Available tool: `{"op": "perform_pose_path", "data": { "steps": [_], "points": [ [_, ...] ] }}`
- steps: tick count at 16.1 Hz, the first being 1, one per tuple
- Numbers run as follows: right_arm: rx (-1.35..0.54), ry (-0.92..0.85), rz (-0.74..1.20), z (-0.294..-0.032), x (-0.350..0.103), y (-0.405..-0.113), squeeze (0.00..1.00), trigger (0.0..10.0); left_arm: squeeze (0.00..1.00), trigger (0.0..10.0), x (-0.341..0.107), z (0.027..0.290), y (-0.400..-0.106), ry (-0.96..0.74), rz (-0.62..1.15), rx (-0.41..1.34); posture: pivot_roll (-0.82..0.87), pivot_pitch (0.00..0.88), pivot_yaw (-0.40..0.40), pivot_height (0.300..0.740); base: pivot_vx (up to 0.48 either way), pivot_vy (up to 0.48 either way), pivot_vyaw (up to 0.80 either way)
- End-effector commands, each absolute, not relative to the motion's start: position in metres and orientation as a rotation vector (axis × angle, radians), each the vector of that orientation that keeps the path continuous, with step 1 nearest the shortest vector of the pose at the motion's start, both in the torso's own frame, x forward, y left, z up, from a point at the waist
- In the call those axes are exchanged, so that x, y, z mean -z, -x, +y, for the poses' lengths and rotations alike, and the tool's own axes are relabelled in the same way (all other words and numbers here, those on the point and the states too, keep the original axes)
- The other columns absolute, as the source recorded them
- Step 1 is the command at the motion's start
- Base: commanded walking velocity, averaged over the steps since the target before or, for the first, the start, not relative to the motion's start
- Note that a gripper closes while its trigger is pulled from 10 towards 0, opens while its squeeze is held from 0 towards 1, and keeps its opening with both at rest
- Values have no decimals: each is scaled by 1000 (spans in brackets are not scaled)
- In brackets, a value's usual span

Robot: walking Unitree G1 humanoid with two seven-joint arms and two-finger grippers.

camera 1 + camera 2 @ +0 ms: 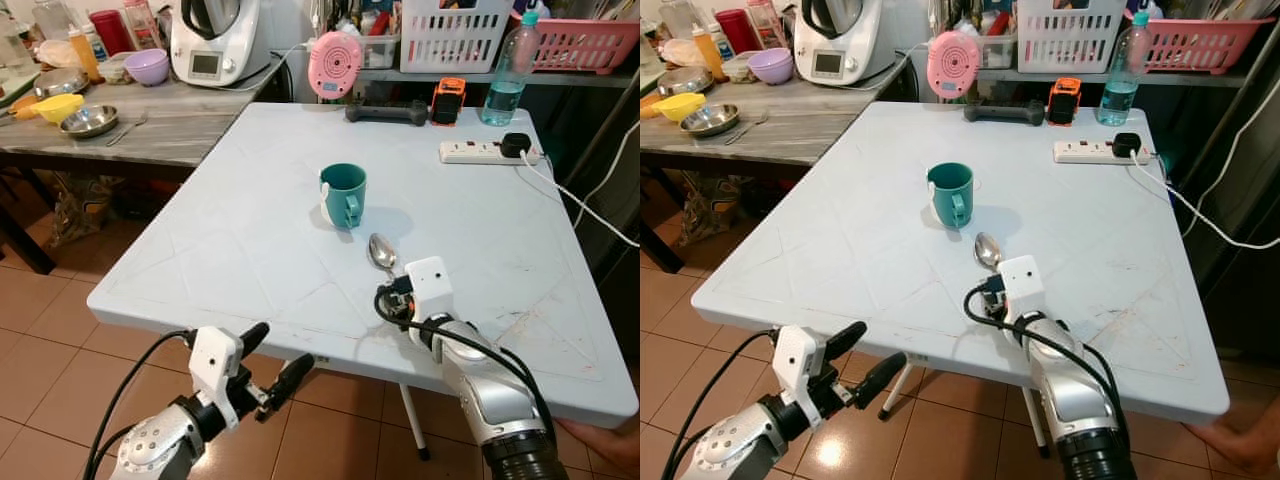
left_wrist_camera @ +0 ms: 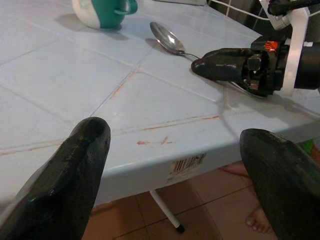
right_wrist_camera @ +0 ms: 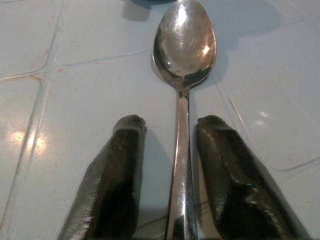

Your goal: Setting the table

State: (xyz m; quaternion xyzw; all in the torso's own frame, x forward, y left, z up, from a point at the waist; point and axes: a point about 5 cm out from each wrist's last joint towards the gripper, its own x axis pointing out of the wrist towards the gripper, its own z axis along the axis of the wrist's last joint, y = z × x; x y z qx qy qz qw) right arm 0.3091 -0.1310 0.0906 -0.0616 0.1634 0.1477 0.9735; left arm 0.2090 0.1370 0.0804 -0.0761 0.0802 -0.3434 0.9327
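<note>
- Left gripper [image 1: 268, 378]: fingers spread, holding nothing, below the white table's [image 1: 220, 260] near edge.
- Teal mug [image 1: 344, 194]: upright mid-table.
- Spoon [image 1: 382, 253]: flat on table just beside mug.
- Right gripper [image 3: 170, 127]: fingers apart, straddling the spoon's handle.

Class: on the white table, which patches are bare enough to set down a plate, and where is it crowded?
Bare: the stretch of the white table left of the teal mug, and the near right corner beyond the right gripper, which straddles the spoon. Crowded: the far edge, with dumbbell, power strip and water bottle.
</note>
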Motion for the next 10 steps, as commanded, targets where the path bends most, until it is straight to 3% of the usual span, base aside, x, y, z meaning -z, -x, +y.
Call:
{"op": "perform_pose_path", "data": {
  "steps": [1,10],
  "points": [
    [-286,121,375,-134,-85,-308,0,0,0,10000,-77,145,-209,134,178,688,-141,50,84,740,0,0,0],
    [-268,89,425,-141,-79,-302,0,0,0,10000,-69,145,-207,127,199,699,-141,56,98,740,0,0,0]
  ]
}}
